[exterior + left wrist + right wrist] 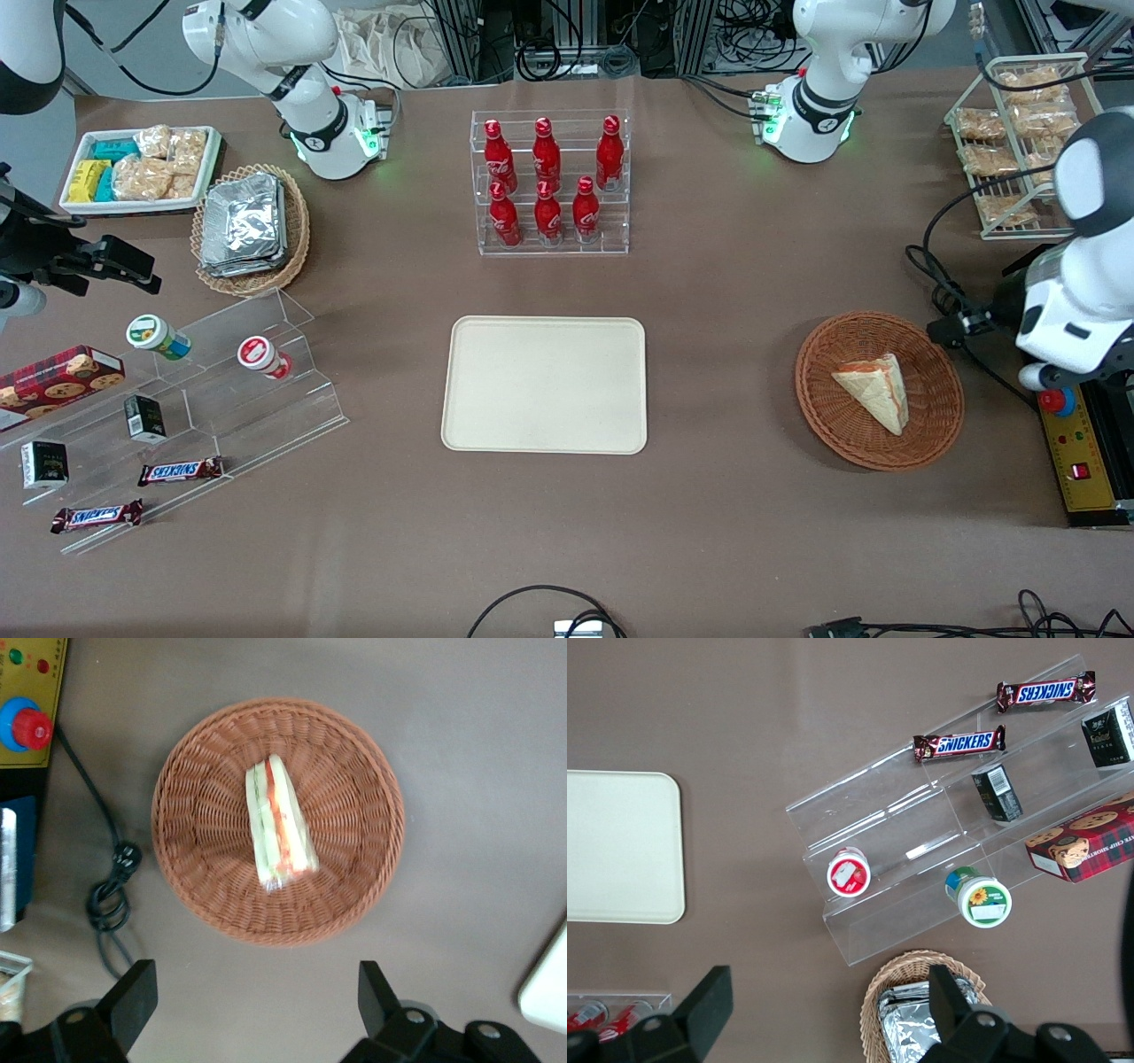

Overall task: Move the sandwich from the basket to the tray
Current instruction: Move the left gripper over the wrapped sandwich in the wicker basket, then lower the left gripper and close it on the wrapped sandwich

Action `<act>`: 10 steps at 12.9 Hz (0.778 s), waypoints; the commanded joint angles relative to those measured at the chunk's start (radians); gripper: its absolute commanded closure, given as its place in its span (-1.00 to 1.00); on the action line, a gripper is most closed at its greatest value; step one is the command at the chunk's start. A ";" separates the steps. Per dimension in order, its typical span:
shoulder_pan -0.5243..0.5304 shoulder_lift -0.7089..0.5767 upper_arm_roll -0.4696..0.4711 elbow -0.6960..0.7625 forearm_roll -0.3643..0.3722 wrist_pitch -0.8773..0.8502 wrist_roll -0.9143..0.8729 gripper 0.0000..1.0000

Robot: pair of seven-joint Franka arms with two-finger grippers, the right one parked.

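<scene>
Wicker basket (879,390) holds sandwich (873,391) in its middle | tray (545,385) well apart, bare | gripper (252,992) above table beside basket, wide open, holding nothing | risk: soft bread (wrapped) may squash or slip if pinched badly

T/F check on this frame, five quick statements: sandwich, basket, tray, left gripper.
1. The sandwich lies in the basket. True.
2. The tray already holds the sandwich. False: the tray is bare; the sandwich is in the basket.
3. The gripper is shut on the sandwich. False: its fingers stand open and hold nothing, above the table beside the basket.
4. The basket lies toward the working arm's end of the table from the tray. True.
5. Red bottles stand on the tray. False: they stand in a clear rack, farther from the front camera than the tray.
</scene>
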 commanded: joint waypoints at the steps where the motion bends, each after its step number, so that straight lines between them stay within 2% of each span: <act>1: 0.002 -0.026 0.010 -0.163 -0.005 0.185 -0.164 -1.00; 6: 0.000 0.028 0.015 -0.336 -0.005 0.476 -0.301 -1.00; 10: -0.009 0.103 0.010 -0.349 -0.011 0.564 -0.392 -1.00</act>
